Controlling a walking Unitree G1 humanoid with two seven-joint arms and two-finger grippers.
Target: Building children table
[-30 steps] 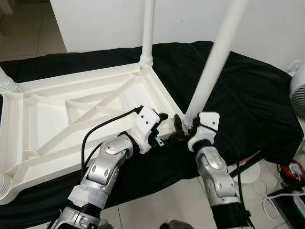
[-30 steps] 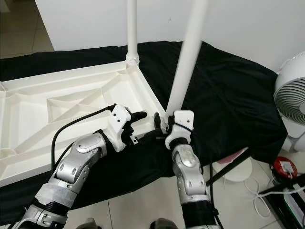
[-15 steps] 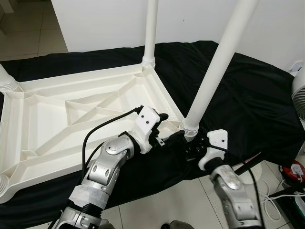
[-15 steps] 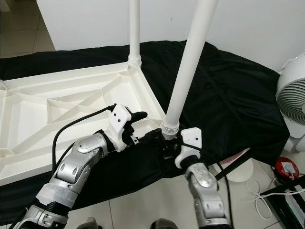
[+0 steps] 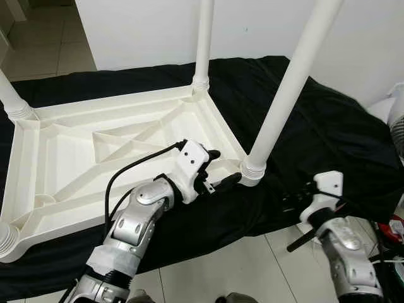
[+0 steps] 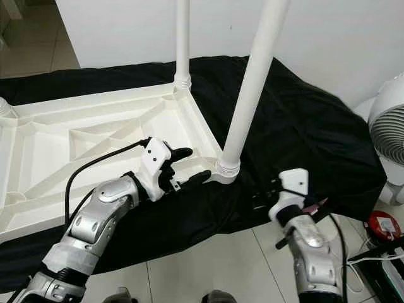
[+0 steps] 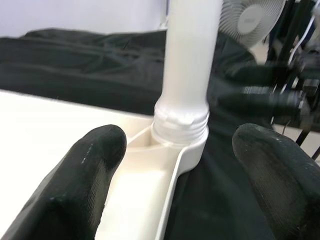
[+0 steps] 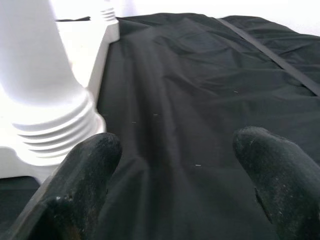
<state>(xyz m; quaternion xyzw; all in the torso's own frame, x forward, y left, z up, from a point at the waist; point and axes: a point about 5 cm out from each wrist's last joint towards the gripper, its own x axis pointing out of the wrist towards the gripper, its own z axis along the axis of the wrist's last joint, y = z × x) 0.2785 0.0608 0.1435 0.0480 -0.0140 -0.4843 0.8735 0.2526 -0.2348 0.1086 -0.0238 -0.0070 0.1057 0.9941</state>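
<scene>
The white tabletop [image 5: 82,151] lies upside down on a black cloth [image 5: 328,126], ribbed underside up, with legs standing up from its corners. The landmark here is the near leg [image 5: 287,95], screwed into the corner socket closest to the right arm; its threaded collar [image 5: 254,169] sits in that socket, and the leg leans slightly away from the far leg [image 5: 204,38], which rises from the next corner behind it. Two more leg bases [image 5: 14,104] show at the tabletop's other end.

The left gripper [image 5: 218,169] rests at the tabletop's rim just beside the near leg, its fingers [image 7: 85,170] spread wide (the wrist view shows the collar framed between them, untouched). One finger lies over the tray side, the other over the cloth.

The right gripper [image 6: 264,196] hangs over the cloth on the outer side of the near leg, apart from it, with its fingers [image 8: 80,175] also spread and holding nothing. Its wrist view has the collar off to one side of the gap.

A white fan [image 6: 388,136] stands beyond the cloth's edge, further out from the near leg than the right gripper.
</scene>
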